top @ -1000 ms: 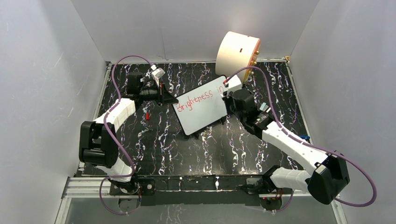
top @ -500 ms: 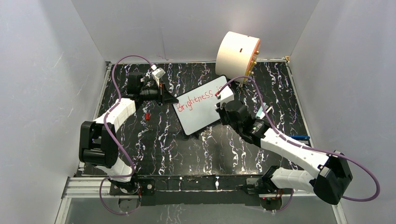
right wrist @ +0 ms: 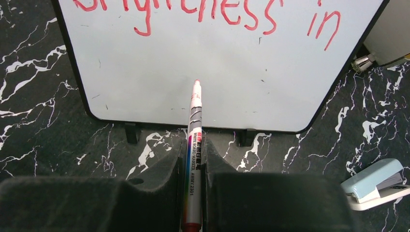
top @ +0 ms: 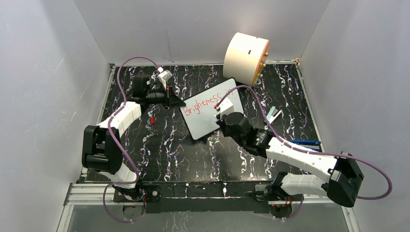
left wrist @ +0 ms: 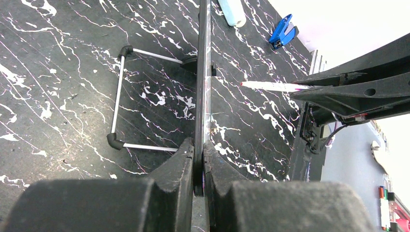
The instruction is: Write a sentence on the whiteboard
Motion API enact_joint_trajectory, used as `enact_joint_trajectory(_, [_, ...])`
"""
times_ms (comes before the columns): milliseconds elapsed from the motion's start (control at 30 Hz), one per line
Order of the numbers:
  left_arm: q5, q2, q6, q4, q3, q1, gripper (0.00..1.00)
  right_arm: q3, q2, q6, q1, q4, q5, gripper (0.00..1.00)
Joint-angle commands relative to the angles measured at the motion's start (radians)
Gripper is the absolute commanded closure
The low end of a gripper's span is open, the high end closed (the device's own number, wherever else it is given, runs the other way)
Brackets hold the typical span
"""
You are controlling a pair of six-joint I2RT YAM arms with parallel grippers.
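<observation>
Left pincer: clamped on the left edge of the small flat white black-rimmed whiteboard.
Right pincer: closed on a slim grey red-tipped marker, tip at the blank area under the red handwritten sentence, which reads "Brightness in".
Handling: board is likely light, stiff and slick. It is propped on a thin wire stand, so an edge grip braces it.
Worktop: black marble-look, hard, flat.
Room: white walls close by; big cream cylinder just behind the board.
</observation>
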State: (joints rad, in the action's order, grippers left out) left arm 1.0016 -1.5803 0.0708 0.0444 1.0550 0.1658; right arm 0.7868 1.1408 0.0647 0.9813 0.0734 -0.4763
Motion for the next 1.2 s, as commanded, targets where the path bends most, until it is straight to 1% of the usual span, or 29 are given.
enact_joint_trajectory(0, [-0.088,-0.014,-0.042,-0.086,-0.018,0.024,1.0,-0.001,0.01,0.019,0.018,-0.066,-0.036,1.0])
enact_joint_trajectory(633, [-0.087,-0.012,-0.039,-0.083,-0.016,0.026,1.0,-0.004,0.036,0.05,0.04,-0.066,-0.028,1.0])
enact_joint_trajectory(1167, [-0.09,-0.019,-0.038,-0.083,-0.017,0.026,1.0,0.028,0.116,0.032,0.094,-0.177,-0.032,1.0])
